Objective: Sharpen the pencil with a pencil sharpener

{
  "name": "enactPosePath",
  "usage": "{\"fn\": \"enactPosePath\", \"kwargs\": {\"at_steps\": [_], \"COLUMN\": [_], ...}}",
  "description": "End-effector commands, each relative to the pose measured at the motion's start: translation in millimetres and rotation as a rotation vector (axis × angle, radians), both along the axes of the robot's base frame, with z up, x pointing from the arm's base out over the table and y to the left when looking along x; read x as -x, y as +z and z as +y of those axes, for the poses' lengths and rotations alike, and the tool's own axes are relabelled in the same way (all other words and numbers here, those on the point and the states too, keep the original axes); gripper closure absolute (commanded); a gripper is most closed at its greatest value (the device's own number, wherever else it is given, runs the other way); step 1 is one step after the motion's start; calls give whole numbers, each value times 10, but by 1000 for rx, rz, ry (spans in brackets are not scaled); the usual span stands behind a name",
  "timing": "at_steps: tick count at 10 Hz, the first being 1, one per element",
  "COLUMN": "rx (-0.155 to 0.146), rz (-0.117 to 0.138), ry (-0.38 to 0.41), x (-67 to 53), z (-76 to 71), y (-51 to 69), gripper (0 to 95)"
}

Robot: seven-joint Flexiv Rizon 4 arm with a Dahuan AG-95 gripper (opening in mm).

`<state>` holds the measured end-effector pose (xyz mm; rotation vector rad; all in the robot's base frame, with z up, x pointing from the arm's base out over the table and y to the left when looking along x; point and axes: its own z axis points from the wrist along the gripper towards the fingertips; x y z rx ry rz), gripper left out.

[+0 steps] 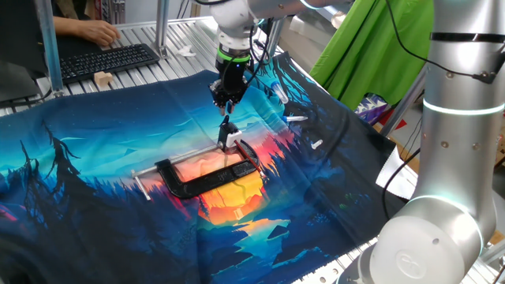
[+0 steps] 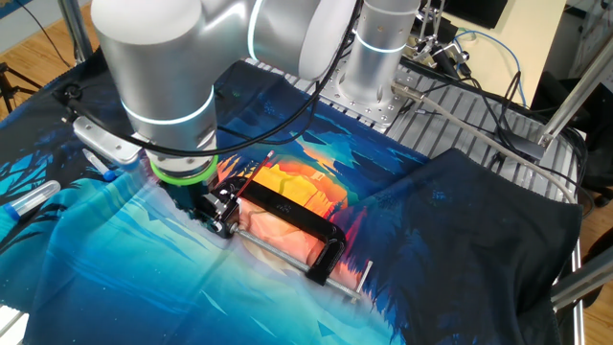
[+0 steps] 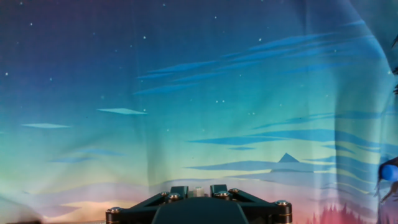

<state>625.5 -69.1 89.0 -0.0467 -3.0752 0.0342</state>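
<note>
Gripper (image 1: 226, 101) looks clear of the thin dark pencil (image 1: 226, 124), tip down into the small whitish pencil sharpener (image 1: 230, 141) held in the big black C-shaped clamp (image 1: 207, 177) on the printed sunset cloth (image 1: 95, 197). We can't read any writing anywhere.

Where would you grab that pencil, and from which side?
By its top end, from straight above. The pencil lies at a low slant with its lower end at the sharpener by the clamp, so only the upper shaft is free. The gripper hangs close beside it, pointing down. Closing across the thin shaft there should keep it in line for turning.
</note>
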Motion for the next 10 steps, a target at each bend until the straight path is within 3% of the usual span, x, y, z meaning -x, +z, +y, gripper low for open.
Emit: {"fn": "enactPosePath", "kwargs": {"at_steps": [1,4,5,10], "rx": [-4,-8,-9,-9], "rz": [-4,-15,-16,-19], "ry": [1,4,8,-5], "x": [4,8,8,22], "z": [1,-2,0,23], "y": [-8,-27,-30,-42], "gripper": [760,760,950,950]}}
